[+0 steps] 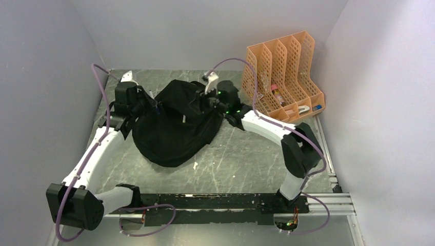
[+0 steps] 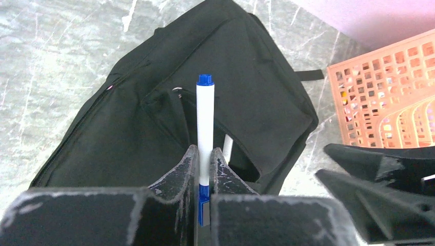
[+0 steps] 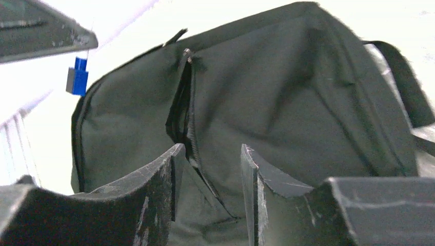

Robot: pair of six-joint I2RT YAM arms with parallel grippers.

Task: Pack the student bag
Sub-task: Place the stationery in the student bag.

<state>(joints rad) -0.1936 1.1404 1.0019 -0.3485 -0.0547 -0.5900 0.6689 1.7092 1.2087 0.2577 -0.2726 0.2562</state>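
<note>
Both flanks of the student bag (image 1: 174,130), slumping mid-frame on the counter (image 1: 241,161), are being crowded: the left pincer (image 2: 204,154) at its left edge is clamping a white marker (image 2: 205,120), the right pincer (image 3: 210,151) at its upper right is gaping half-wide by the zipper (image 3: 191,125).

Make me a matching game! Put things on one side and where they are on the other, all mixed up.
Things:
1. soft black fabric backpack
2. white marker pen with a blue cap
3. orange mesh plastic file organiser

Places:
A. clamped in the left end effector
B. standing at the far right corner of the table
C. slumped in the middle

Pairs: 1-C, 2-A, 3-B
</note>
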